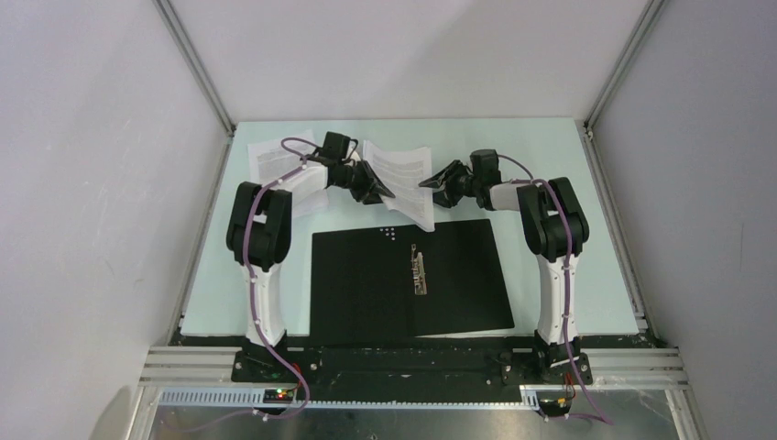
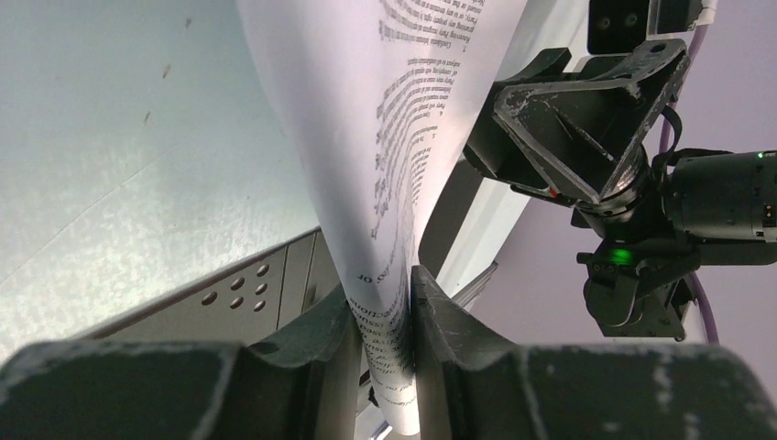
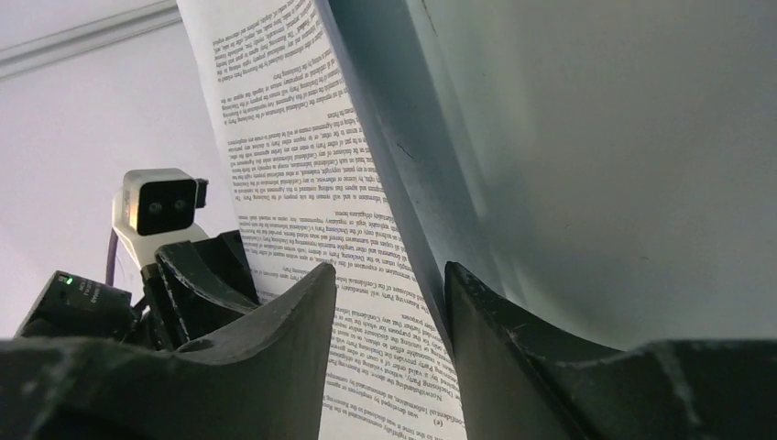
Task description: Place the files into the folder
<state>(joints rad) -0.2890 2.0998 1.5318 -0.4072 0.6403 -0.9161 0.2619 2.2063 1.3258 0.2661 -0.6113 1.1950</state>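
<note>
The left gripper point(image 2: 385, 295) is closed on the lower edge of one file point(image 1: 403, 170). Its two fingers point(image 2: 451, 341) press the paper from both sides, and no gap shows between them and the sheet. The right gripper point(image 3: 389, 272) stands at the opposite side of the same file. Its jaws are apart, and the edge of the sheet passes through the space between them, closer to one finger than to the other. I cannot tell if this finger touches the paper.

The held file hangs in the air between the two grippers, over the far part of the table point(image 1: 550, 183). It is bent into a curve, with the printed text on the side facing the overhead camera. Its lower corner comes down near the far edge of the folder point(image 1: 458, 275); if it touches there, I cannot tell.

The folder lies open and flat in the middle of the table, nearer than both grippers, with the black inside up and the metal clip point(image 1: 419, 268) along its spine. The second file point(image 1: 270, 158) lies flat at the far left of the table, partly under the left arm and well apart from the folder.
</note>
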